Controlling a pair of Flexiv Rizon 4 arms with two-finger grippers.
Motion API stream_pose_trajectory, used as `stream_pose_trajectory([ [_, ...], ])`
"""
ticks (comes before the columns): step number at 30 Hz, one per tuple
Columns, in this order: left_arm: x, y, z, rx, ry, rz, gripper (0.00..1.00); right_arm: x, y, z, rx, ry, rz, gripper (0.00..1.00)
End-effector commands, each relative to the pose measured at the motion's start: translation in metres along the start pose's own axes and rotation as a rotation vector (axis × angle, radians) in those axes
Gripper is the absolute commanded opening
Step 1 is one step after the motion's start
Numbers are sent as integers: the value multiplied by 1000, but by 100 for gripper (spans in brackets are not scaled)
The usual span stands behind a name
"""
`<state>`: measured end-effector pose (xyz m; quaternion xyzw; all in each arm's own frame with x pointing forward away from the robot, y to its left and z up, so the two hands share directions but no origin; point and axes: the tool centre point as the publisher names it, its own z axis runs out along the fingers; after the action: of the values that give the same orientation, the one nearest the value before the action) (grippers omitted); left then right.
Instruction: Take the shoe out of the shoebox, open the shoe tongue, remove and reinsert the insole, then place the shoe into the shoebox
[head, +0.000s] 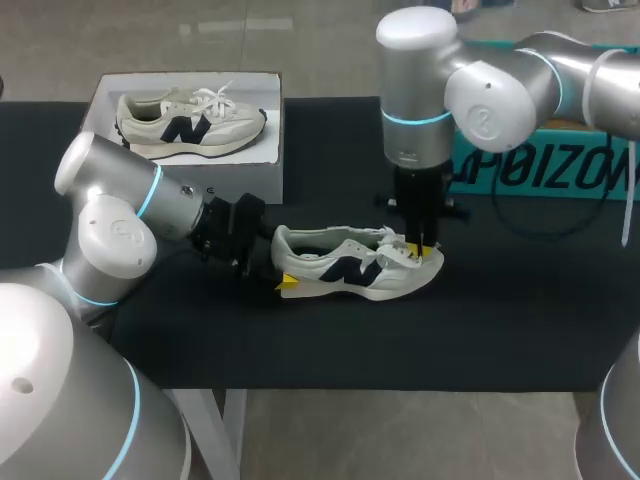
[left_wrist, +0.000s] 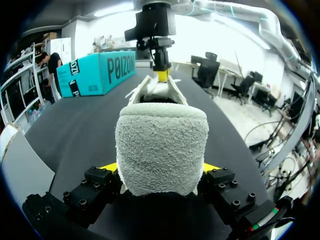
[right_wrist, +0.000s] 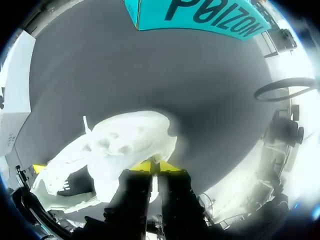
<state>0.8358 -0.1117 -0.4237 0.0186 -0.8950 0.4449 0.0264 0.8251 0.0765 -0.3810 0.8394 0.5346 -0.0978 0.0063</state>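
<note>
A white and grey shoe (head: 350, 270) with a dark side mark lies on its sole on the black table, toe to the right. My left gripper (head: 281, 266) comes in low from the left and has the heel (left_wrist: 162, 150) between its wide-set yellow tips, which touch it on both sides. My right gripper (head: 425, 248) hangs straight down over the lace area. Its fingers are pinched nearly together on the raised tongue (left_wrist: 159, 87). In the right wrist view the shoe (right_wrist: 125, 145) lies under that narrow gripper (right_wrist: 156, 166).
A white shoebox (head: 272, 170) at the back left holds a second matching shoe (head: 190, 122). A teal box (head: 540, 170) stands at the back right with a dark cable (head: 560, 215) hanging in a loop from my right arm in front of it.
</note>
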Motion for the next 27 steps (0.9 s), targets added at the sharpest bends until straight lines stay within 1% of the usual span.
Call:
stream_pose_trajectory([
  [1, -1, 1, 4, -2, 0, -1, 0, -1, -1, 1, 3, 17, -6, 93],
  [2, -1, 1, 4, -2, 0, -1, 0, -1, -2, -5, -6, 24, -13, 100],
  [7, -1, 1, 4, -2, 0, -1, 0, 7, -6, -44, -88, 52, -166, 100],
  [8, -1, 1, 4, -2, 0, -1, 0, 10, -7, -55, -110, 77, -239, 100],
  [10, -1, 1, 4, -2, 0, -1, 0, 16, -10, -73, -154, 65, -366, 100],
  [11, -1, 1, 4, -2, 0, -1, 0, 20, -12, -84, -174, 68, -459, 100],
  [12, -1, 1, 4, -2, 0, -1, 0, 22, -13, -87, -179, 71, -493, 100],
  [13, -1, 1, 4, -2, 0, -1, 0, 26, -15, -99, -193, 52, -591, 100],
  [14, -1, 1, 4, -2, 0, -1, 0, 31, -18, -112, -187, 74, -704, 100],
  [16, -1, 1, 4, -2, 0, -1, 0, 37, -22, -131, -186, 76, -845, 100],
  [18, -1, 1, 4, -2, 0, -1, 0, 41, -28, -147, -172, 136, -989, 100],
  [19, -1, 1, 4, -2, 0, -1, 0, 43, -31, -153, -171, 184, -1041, 100],
  [20, -1, 1, 4, -2, 0, -1, 0, 45, -33, -160, -163, 265, -1107, 100],
  [21, -1, 1, 4, -2, 0, -1, 0, 47, -39, -166, -154, 307, -1178, 100],
  [23, -1, 1, 4, -2, 0, -1, 0, 51, -51, -171, -112, 394, -1337, 100],
  [25, -1, 1, 4, -2, 0, -1, 0, 55, -63, -170, -65, 433, -1462, 100],
  [26, -1, 1, 4, -2, 0, -1, 0, 57, -69, -169, -47, 444, -1499, 100],
  [27, -1, 1, 4, -2, 0, -1, 0, 57, -71, -166, -25, 446, -1498, 100],
])
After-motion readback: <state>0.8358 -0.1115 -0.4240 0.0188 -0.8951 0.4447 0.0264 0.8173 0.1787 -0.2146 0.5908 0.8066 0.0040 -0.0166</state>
